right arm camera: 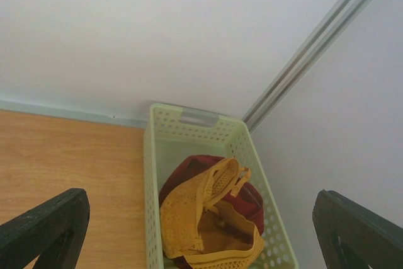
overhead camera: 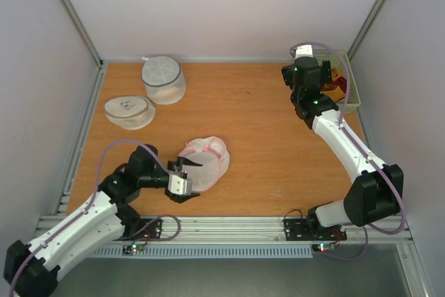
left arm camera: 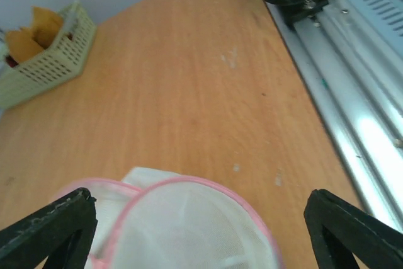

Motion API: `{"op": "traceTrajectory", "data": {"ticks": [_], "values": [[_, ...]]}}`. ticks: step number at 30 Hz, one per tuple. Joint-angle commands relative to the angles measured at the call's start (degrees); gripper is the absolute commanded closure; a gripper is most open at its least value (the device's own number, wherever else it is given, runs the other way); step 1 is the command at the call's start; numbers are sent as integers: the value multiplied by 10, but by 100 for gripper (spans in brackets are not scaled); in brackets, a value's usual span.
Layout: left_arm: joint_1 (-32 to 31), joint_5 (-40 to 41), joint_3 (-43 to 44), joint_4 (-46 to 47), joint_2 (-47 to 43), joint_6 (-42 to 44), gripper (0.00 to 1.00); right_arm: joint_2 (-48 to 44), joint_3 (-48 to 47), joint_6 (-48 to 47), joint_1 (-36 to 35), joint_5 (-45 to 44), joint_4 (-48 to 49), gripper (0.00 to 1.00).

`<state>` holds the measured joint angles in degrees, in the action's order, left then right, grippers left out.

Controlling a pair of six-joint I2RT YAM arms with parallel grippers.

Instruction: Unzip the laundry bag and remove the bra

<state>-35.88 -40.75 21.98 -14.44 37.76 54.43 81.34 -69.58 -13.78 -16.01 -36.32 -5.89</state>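
Left gripper point(overhead camera: 191, 181) jaws stand wide, holding nothing. The pink-rimmed bag point(overhead camera: 207, 158) lies between its fingertips, by the table's point(overhead camera: 271, 137) near edge; whether they touch it is unclear. Right gripper point(right arm camera: 200, 201) jaws are also wide and empty, above the bra point(right arm camera: 204, 218) in a basket point(right arm camera: 189, 116) at the far right corner. Left arm crouches low; right arm stretches far.

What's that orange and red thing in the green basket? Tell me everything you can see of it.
It is the bra, a soft garment of orange-yellow mesh-like fabric with dark red parts and thin orange-yellow straps. It lies crumpled inside the pale green perforated basket, at the table's far right corner. Only the basket touches it; nothing grips it.
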Motion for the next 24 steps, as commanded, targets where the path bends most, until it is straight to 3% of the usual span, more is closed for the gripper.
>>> {"op": "traceTrajectory", "data": {"ticks": [1, 6, 8, 11, 15, 20, 24], "values": [[-2, -17, 8, -84, -23, -69, 8, -32, 7, 24, -7, 32, -11, 2], [28, 210, -31, 170, -43, -336, 2, -86, 44, 59, -7, 99, 8, 2], [61, 281, -37, 209, -50, -413, 1, -110, 66, 72, -7, 129, 18, 2], [100, 371, -32, 228, -57, -459, 1, -158, 122, 96, -5, 175, 54, 2], [135, 530, -44, 272, -54, -495, 1, -238, 249, 135, 14, 184, 182, 1], [196, 595, -76, 332, -28, -532, 1, -279, 404, 167, 36, 146, 320, 2], [271, 569, -110, 392, 11, -570, 1, -259, 518, 184, 61, 116, 495, 2]]}}
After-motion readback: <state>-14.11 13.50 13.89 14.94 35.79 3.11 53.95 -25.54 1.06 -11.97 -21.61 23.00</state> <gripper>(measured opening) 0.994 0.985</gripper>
